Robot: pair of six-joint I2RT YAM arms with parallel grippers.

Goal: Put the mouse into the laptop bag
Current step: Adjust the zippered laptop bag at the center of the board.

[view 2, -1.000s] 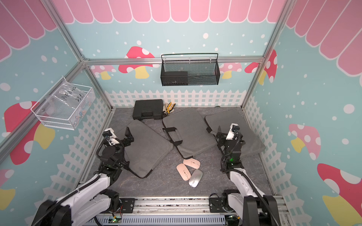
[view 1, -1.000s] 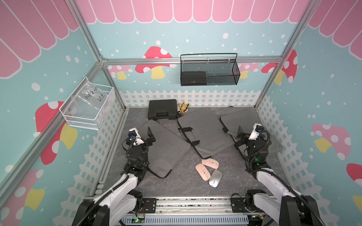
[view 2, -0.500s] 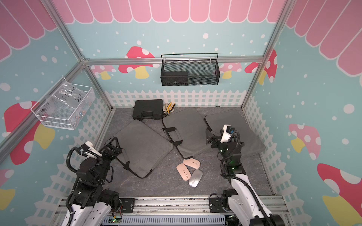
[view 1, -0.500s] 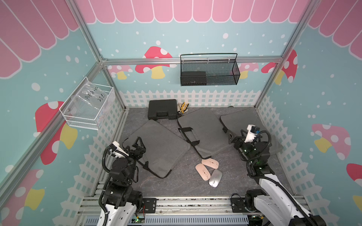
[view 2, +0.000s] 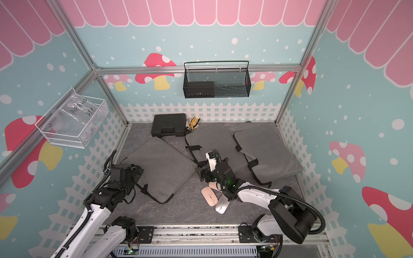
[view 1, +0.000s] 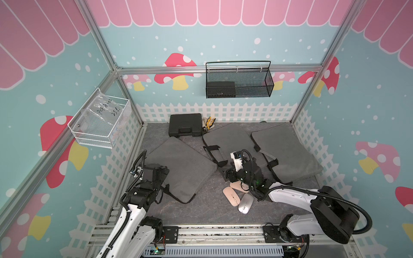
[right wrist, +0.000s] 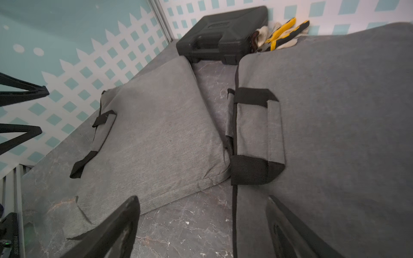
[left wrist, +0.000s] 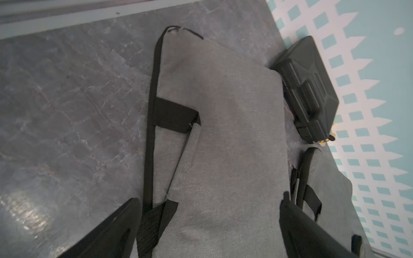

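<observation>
Over rear pink mouse (view 1: 235,185): R arm (view 1: 288,194); blk case (view 1: 185,125), gloves (view 1: 209,121) behind.

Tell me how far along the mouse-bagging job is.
Nothing is done yet: the two pink mice and the silver mouse lie on the table, outside all three grey laptop bags. Nothing is in hand: the right gripper is open above the middle bag's edge, the left gripper open over the left bag. Left: grasp a mouse, bag it.

Teal mushroom-print walls (view 1: 245,33), white picket-fence trim (view 1: 219,111), grey marbled floor (view 1: 201,214)
</observation>
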